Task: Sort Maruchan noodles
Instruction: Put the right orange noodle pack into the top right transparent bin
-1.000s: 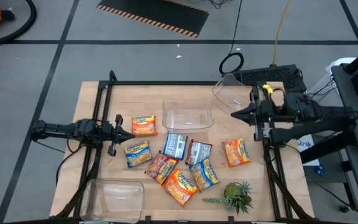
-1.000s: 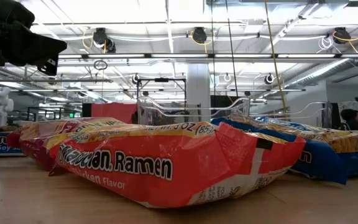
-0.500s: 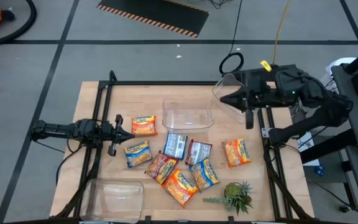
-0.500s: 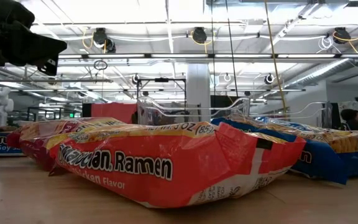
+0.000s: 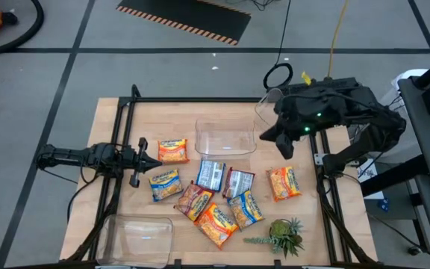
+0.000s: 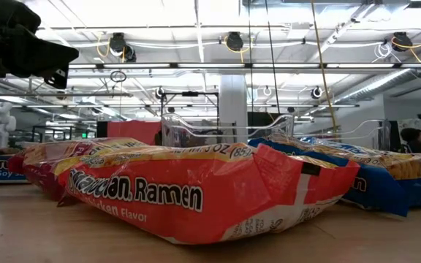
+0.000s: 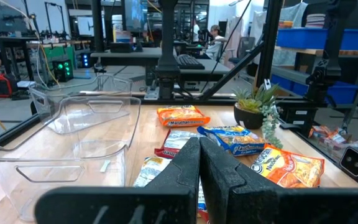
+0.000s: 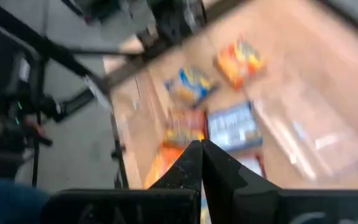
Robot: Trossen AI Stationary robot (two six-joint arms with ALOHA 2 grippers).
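Note:
Several Maruchan noodles packets [image 5: 215, 190] lie flat in a loose cluster on the wooden table [image 5: 125, 119]; their wrappers are orange, blue-and-yellow and dark red. One orange packet [image 5: 173, 150] lies apart at the left and another [image 5: 284, 183] at the right. My left gripper [image 5: 155, 161] rests shut at the table's left side, level, pointing at the cluster, its fingers [image 7: 199, 149] together. My right gripper [image 5: 263, 137] hangs shut, raised above the table's far right and tilted down toward the packets [image 8: 235, 127]. Neither gripper touches anything.
A clear bin [image 5: 225, 137] stands at the table's far middle, a second [image 5: 275, 112] at the far right under my right arm, a third [image 5: 136, 233] at the near left. A small green plant [image 5: 282, 235] sits at the near right. Black frame rails run along both sides.
My right gripper has risen from its level rest at the table's right side. It has tipped its fingers downward and rolled about its own axis, staying shut. The packets and my left arm have kept still.

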